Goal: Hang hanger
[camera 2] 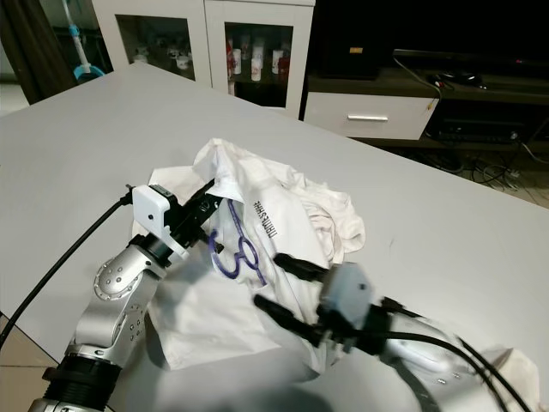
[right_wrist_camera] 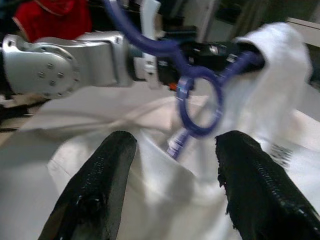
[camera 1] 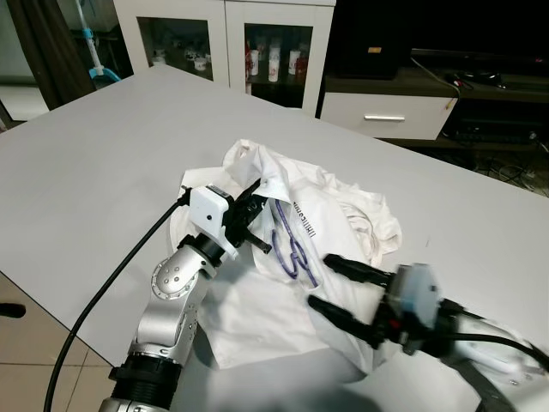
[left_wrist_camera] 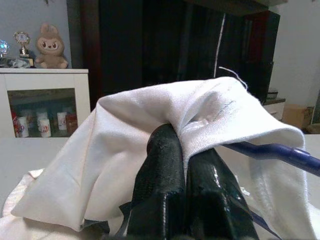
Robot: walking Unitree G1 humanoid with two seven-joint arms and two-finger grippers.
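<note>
Pinching a fold of the white shirt point(camera 1: 292, 232), the left hand point(camera 1: 251, 215) is clenched on cloth at the garment's left edge. Hanger point(camera 1: 292, 245), blue, hangs with one arm inside the shirt mid-counter point(camera 1: 103, 163), just right of the left hand; long axis runs far-to-near. Right hand point(camera 1: 339, 283) hovers released, fingers spread, just near of the hanger's hook end, pointing at it; both hands close. Count: one hanger, one shirt, two hands.
</note>
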